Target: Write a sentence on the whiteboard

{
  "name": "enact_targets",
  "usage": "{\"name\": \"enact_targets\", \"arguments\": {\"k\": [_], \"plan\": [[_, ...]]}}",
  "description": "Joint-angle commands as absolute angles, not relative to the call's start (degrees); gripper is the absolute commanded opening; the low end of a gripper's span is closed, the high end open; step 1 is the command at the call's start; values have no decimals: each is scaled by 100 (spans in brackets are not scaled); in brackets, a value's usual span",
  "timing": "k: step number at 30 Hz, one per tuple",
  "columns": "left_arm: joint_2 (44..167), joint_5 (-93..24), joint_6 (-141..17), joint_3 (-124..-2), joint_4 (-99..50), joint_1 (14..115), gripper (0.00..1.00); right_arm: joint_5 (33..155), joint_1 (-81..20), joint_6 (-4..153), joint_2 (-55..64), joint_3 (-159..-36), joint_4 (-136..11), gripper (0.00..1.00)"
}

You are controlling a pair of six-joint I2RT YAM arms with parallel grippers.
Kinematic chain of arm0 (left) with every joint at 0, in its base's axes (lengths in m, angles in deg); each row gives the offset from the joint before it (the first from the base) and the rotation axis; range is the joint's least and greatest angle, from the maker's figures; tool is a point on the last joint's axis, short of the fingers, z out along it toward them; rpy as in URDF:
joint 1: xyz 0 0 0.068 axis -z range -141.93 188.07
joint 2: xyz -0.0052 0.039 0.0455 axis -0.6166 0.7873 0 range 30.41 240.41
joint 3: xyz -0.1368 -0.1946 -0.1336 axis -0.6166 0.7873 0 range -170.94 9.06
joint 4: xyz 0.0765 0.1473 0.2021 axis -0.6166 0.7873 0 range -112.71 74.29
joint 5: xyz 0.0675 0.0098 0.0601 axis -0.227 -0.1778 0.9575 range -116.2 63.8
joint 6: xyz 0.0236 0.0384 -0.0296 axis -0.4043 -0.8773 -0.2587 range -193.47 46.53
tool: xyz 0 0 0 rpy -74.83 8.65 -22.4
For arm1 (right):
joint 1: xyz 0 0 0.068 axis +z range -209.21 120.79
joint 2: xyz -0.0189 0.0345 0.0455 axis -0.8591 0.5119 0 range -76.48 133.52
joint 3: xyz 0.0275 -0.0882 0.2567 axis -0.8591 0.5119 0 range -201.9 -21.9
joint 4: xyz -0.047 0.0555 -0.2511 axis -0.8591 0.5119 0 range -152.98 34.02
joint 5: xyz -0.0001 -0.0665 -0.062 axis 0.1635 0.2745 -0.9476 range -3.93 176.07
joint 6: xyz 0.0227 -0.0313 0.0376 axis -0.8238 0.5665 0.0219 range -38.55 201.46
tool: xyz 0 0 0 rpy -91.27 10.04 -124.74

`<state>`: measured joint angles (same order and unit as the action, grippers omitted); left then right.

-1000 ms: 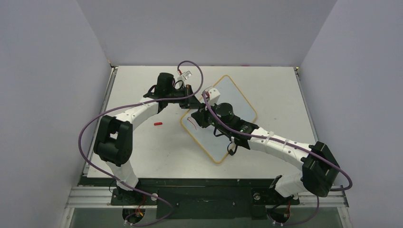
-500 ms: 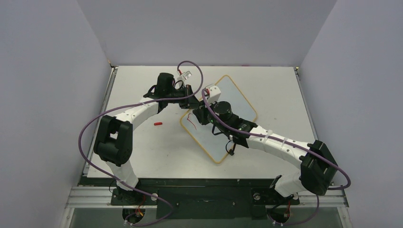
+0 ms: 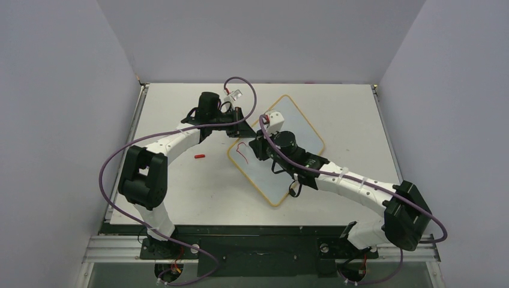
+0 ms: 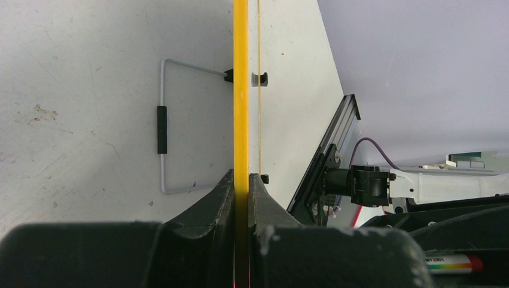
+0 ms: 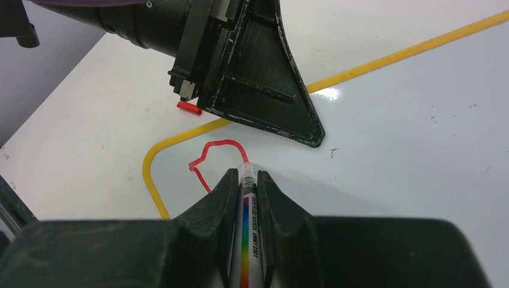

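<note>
The whiteboard [image 3: 297, 123], white with a thin orange-yellow frame, lies at an angle in the middle of the table. My left gripper [image 3: 240, 129] is shut on its left frame edge [image 4: 240, 90], which runs straight up between the jaws [image 4: 240, 183]. My right gripper [image 5: 246, 177] is shut on a marker [image 5: 247, 228] with a rainbow stripe, its red tip touching the board [image 5: 390, 132] near the left corner. A red line [image 5: 211, 148] curls from that tip towards the corner. From above, the right gripper [image 3: 256, 145] sits just right of the red line [image 3: 240, 149].
A small red cap [image 3: 199, 156] lies on the table left of the board, also seen past the left gripper's finger [image 5: 189, 108]. A wire loop [image 4: 161, 126] with black clips hangs off the board's edge. Purple cables arc over both arms. Grey walls enclose the table.
The right gripper has carried the marker up and to the right across the board's left corner, and the red line has grown into a longer curl. The left arm has not moved.
</note>
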<state>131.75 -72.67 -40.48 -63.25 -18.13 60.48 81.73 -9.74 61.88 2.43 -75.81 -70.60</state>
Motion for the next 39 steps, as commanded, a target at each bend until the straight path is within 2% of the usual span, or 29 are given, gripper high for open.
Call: {"name": "enact_targets", "arguments": {"k": [1,24,39], "plan": [[12883,-7449,-4141,-6439,-2139,6162,0,8231,-985,6088,64,-7347,-6771,0],[12866,-7445,-4142,-6419,-2147,6163,0,9152,-812,5885,157,-7327,-7097,0],[12850,-7449,-4141,-6418,-2139,6168,0,8445,-837,5878,138,-7325,-6819,0]]}}
